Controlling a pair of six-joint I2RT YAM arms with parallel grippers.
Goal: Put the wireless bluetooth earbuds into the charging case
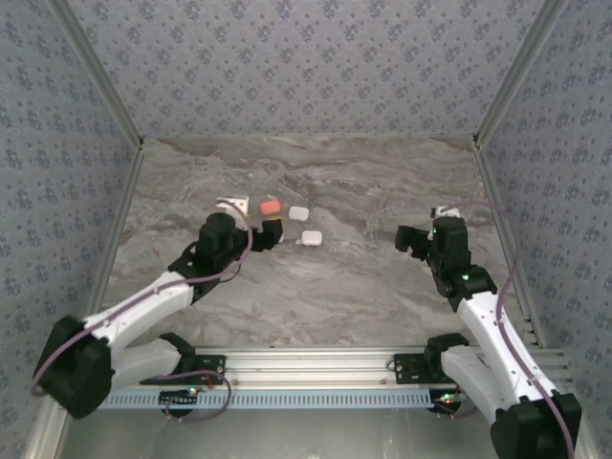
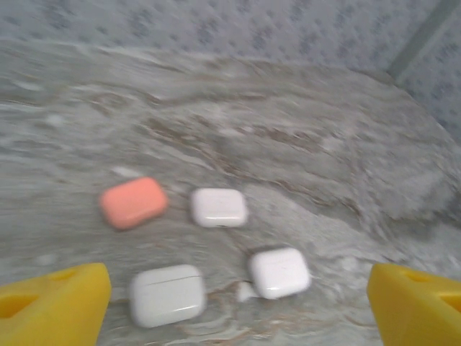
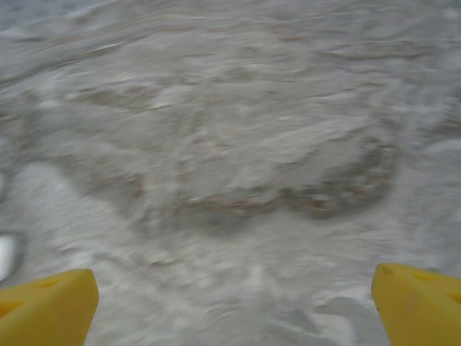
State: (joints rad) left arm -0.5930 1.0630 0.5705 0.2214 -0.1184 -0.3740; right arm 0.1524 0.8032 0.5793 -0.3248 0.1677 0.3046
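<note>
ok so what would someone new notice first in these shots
The coral-red case jumps out first, the one spot of colour on the grey marbled table, lying at the left of a cluster with three white cases. Next comes the left gripper, its bright yellow fingers spread wide on the near side of that cluster.
</note>
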